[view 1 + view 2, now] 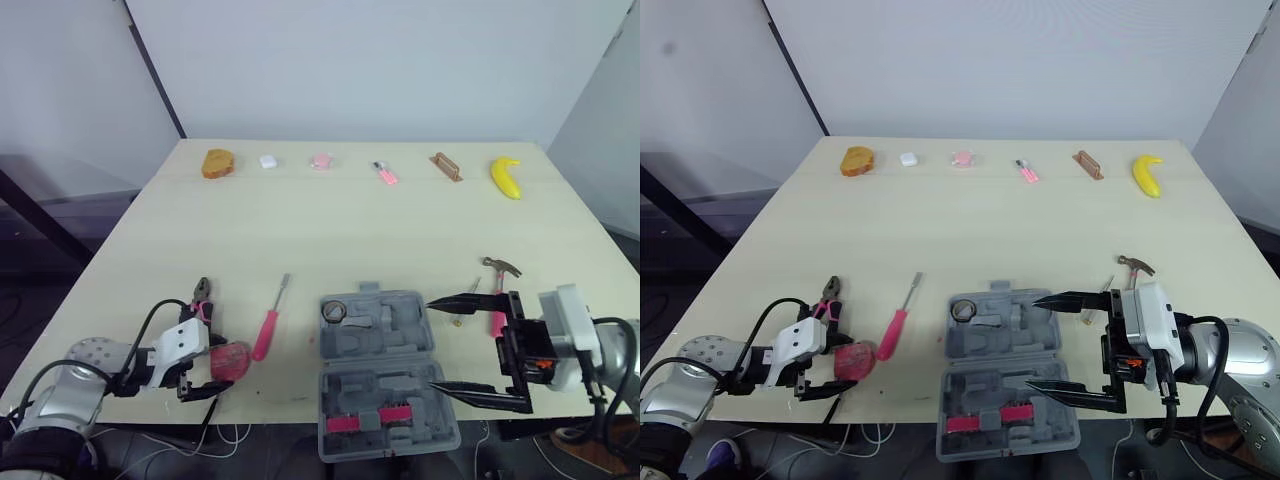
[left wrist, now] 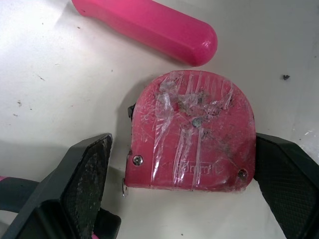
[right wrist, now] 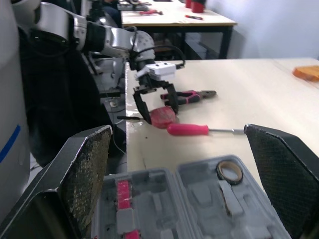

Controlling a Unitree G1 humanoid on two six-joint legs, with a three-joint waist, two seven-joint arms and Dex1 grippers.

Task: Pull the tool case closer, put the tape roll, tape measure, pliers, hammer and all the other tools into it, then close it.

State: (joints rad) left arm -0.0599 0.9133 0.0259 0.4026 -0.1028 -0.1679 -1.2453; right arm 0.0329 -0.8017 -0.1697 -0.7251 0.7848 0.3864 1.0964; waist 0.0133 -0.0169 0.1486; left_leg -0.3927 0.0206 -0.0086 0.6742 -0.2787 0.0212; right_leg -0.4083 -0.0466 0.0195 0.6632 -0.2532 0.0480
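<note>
between the wide-spread tips of the left gripper (image 2: 182,149), a flat red tape measure (image 2: 192,129) under scuffed, wrinkled clear film

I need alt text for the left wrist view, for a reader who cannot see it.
A red tape measure lies flat on the pale table between the open black fingers of the left gripper. A pink screwdriver handle lies just beyond it.
</note>
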